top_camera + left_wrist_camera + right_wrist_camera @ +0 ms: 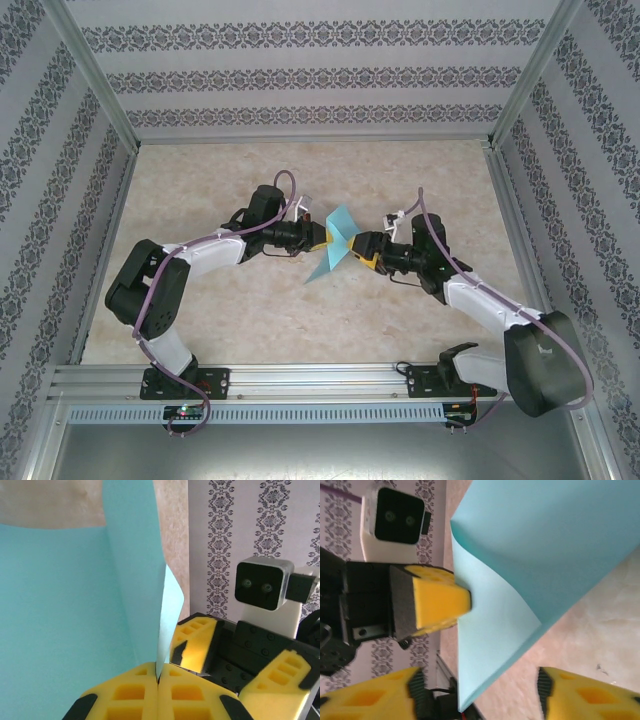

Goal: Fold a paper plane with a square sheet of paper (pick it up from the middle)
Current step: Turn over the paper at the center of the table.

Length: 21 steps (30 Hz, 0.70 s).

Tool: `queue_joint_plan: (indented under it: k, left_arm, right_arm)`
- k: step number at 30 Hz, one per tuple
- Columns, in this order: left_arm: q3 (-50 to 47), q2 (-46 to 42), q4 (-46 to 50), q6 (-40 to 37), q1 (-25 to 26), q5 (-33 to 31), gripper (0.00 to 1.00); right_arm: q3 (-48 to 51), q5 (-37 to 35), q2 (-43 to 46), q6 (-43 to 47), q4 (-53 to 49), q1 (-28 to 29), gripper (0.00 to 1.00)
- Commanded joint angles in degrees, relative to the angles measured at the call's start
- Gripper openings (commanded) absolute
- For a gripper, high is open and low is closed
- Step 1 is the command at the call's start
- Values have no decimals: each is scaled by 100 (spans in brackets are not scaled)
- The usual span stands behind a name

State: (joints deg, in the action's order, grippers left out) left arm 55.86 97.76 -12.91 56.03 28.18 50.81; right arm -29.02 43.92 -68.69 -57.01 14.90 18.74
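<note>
Your left gripper (320, 238) is closed tight, its yellow pads (125, 695) pressed flat together with one edge of the turquoise paper (338, 242) nipped in the seam between them. In the left wrist view (158, 672) that nipped edge vanishes inside the pads, which are cut off at the bottom of the frame. From these jaws the paper (55, 605) rises and spreads to the left in two panels meeting at a crease, running out of frame at the top and left, so you cannot trace its full outline.

In the right wrist view the closed left gripper (462, 602) grips the paper's (545, 545) left edge from the side. The sheet curls over and runs off the top and right.

Your right gripper (479, 680) stands wide open, one pad (375, 697) either side of the paper's lower point, each clear of it and holding nothing. Both pads are cropped at the bottom.

From above, the paper hangs between the two grippers over the table (250, 320), with the right gripper (360, 247) just beside it. The fingertips there are too small to judge contact
</note>
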Motion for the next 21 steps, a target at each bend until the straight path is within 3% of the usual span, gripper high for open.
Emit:
queue_joint_plan:
  k: [1, 6, 10, 14, 21]
  left_arm:
    - [102, 86, -355, 186, 81, 35, 0]
    - [58, 99, -583, 370, 87, 75, 0]
    - [3, 102, -771, 491, 125, 44, 0]
    - [-70, 174, -1137, 753, 162, 90, 0]
    - [-83, 186, -891, 523, 162, 28, 0]
  right_arm:
    - [244, -208, 83, -479, 340, 181, 69]
    - [122, -531, -91, -867, 499, 501, 77]
    - [258, -566, -450, -1428, 1388, 621, 77]
    - [246, -630, -739, -1735, 1831, 714, 76]
    - [298, -580, -778, -1969, 2237, 693, 68]
